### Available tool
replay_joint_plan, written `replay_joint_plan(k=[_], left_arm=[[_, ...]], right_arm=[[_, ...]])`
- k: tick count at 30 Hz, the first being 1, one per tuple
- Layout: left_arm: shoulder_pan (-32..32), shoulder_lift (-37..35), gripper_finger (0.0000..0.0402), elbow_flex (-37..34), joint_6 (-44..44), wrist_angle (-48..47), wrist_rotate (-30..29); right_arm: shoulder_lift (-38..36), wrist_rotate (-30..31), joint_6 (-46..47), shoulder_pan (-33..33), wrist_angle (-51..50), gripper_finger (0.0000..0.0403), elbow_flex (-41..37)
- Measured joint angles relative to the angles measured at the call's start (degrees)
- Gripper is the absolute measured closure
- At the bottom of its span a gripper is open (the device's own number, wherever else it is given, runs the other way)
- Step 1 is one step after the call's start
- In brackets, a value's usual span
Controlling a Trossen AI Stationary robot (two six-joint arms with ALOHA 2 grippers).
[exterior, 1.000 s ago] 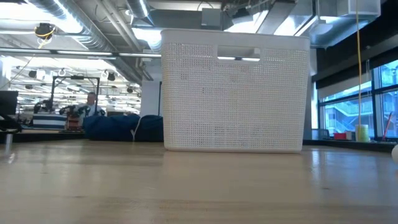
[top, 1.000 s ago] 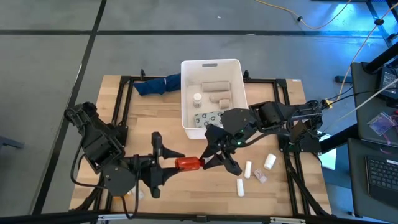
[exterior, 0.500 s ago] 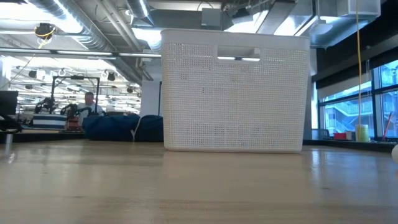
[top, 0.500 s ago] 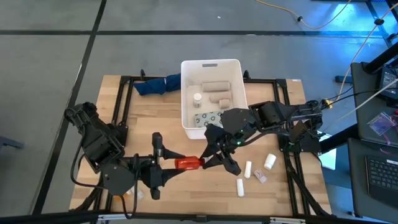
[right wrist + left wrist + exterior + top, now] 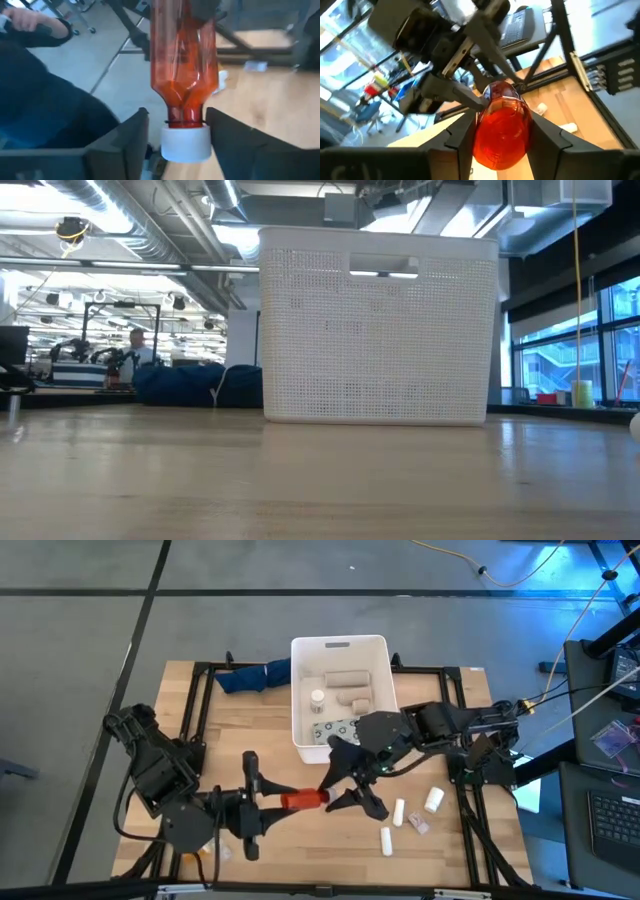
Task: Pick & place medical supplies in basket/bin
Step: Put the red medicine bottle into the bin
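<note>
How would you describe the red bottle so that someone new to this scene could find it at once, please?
Start at the white tub on the wooden table and look toward the table's near edge. Between the two dark arms sits a translucent red-orange pill bottle, lying sideways with a white cap. It is the only red item; the others nearby are white.

Two arms, matte black, blocky joint housings, black cables along links. Left gripper (image 5: 275, 802): dark, angular, tapered fingers (image 5: 457, 137). Right gripper (image 5: 345, 785): same dark build, flat broad fingers (image 5: 127, 137).
</note>
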Motion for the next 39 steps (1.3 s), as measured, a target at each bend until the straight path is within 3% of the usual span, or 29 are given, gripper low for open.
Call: replay_joint_plan(k=[6,9,14,20,28,36,39], left_arm=[[0.33,-2.64,0.0272,-0.06,-8.89,-0.62,-0.86],[1.18,-3.79,0.0272,-0.06,-13.75,-0.64,-0.78],[3.87,-5.97,0.0272,-0.06,-20.41,-0.64,0.19],[9.21,-9.45,0.0272,-0.04,-23.94,-0.14,5.00],[13.60,-14.57,0.0272,0.00,-25.06,6.06,13.93],[17.59,-17.24,0.0272,0.03,-30.99,7.43,21.72],[18.56,-17.31,0.0272,0.01,-32.09,8.43,24.72]], right_arm=[[-3.47,12.87,-10.86,0.39,0.42,0.0136,0.02],[-5.11,22.55,-18.36,2.37,2.11,0.0124,0.02],[-5.87,38.19,-24.66,5.37,4.45,0.0121,0.11],[-5.77,42.33,-29.85,7.19,6.23,0.0121,-2.47],[-5.76,62.66,-43.27,10.44,17.02,0.0121,-6.42],[-5.76,64.07,-65.46,10.40,37.69,0.0121,-11.67],[-5.78,60.79,-73.60,10.43,43.62,0.0121,-13.16]])
